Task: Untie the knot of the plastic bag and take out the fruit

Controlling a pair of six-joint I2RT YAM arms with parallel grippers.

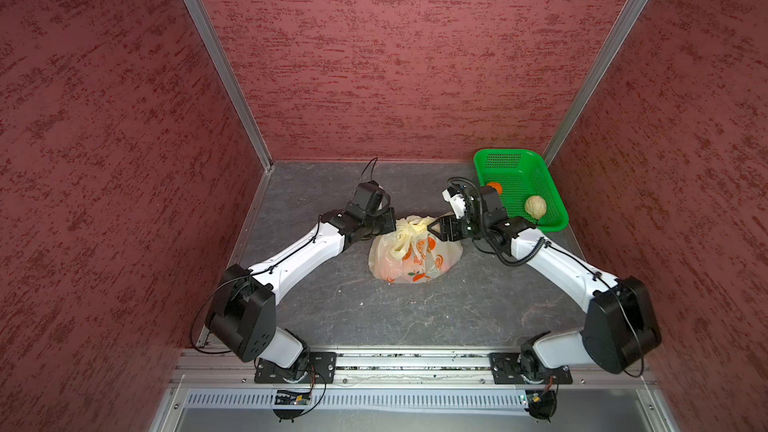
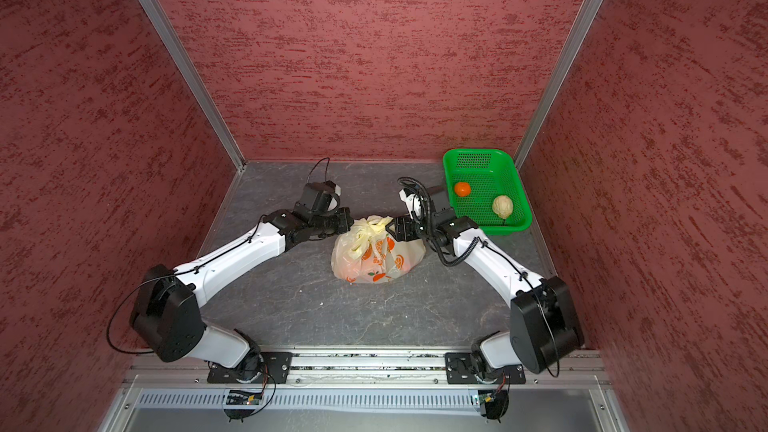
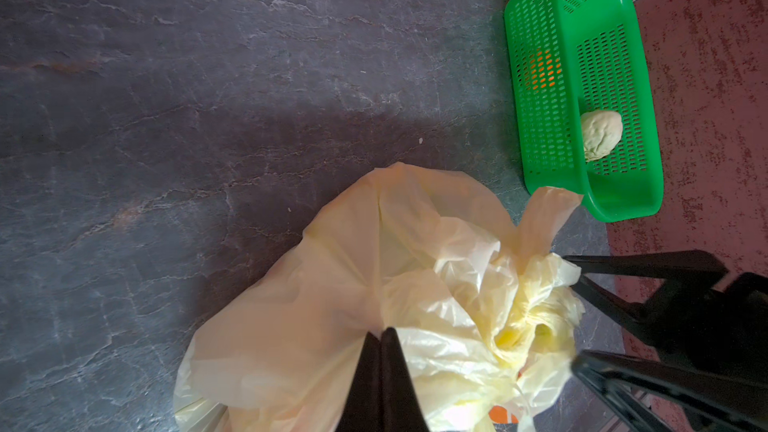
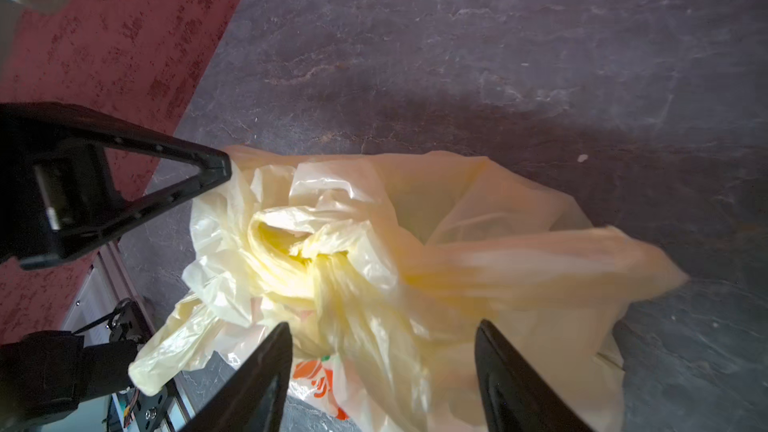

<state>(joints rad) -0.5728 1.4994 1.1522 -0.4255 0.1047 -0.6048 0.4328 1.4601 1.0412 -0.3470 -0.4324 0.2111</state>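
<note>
Now the plastic bag [image 1: 419,261], mid table [image 1: 332,317], is pinched by the pressed-together left gripper [image 3: 380,332]; the spread right gripper [image 4: 384,326] should be closed on the knot [image 4: 307,251] and drawn away gently.

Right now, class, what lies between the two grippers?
The knot of the plastic bag, bunched between the shut left gripper and the open right gripper, in both top views.

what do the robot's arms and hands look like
The left arm and right arm are white shells with black joints and thin black cables; the right arm adds a ribbed black hose. The left hand and right hand each have two black tapered fingers.
</note>
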